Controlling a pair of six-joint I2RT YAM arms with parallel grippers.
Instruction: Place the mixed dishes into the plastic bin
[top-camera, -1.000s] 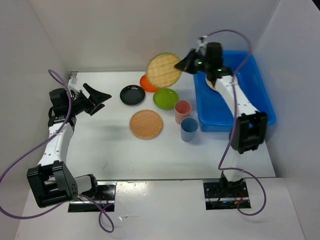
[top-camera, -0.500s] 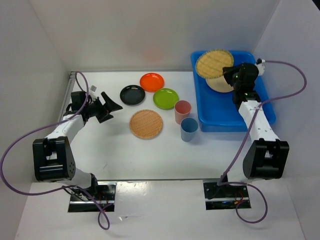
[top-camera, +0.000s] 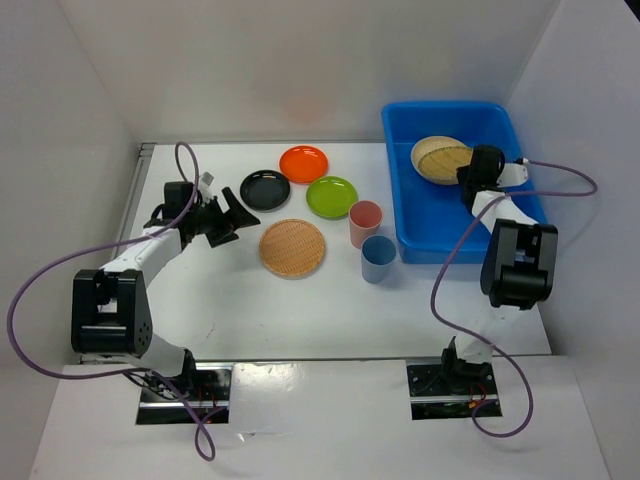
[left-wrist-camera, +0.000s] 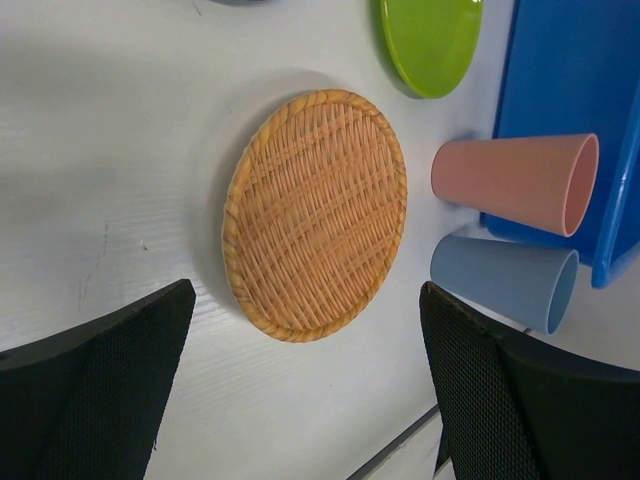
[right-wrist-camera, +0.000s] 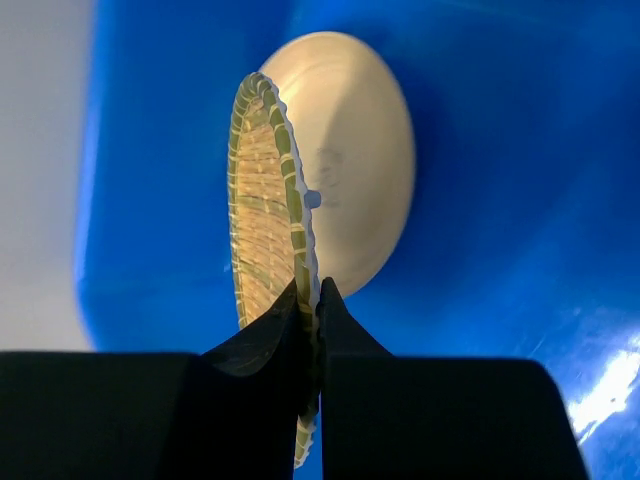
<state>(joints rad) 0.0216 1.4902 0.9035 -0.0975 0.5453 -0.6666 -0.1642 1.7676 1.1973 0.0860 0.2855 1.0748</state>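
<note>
1. Blue cup (top-camera: 378, 258): stands upright on the table (top-camera: 250, 300), lower centre of the top view, just beside the near left corner of the plastic bin (top-camera: 455, 107).
2. Salmon-pink cup (top-camera: 365, 222): upright, just above the blue cup in the frame.
3. Woven tray on the table (top-camera: 292, 247): lies flat, left of both cups. In the left wrist view it fills the frame centre between the two black fingers.
4. Left hand (top-camera: 228, 212): fingers spread wide and holding nothing. It sits left of this tray, apart from it.
5. Lime green plate (top-camera: 331, 196), black plate (top-camera: 265, 189) and orange plate (top-camera: 304, 163): all flat on the table, in a cluster above the tray, with the orange plate farthest.
6. Plastic bin: occupies the upper right of the top view.
7. Right hand (right-wrist-camera: 312, 300): inside the bin, fingers pinched on the rim of the second woven tray (right-wrist-camera: 262, 200). The right wrist view shows this tray edge-on, directly in front of the tan plate (right-wrist-camera: 360, 160). Whether the two touch cannot be told.
</note>
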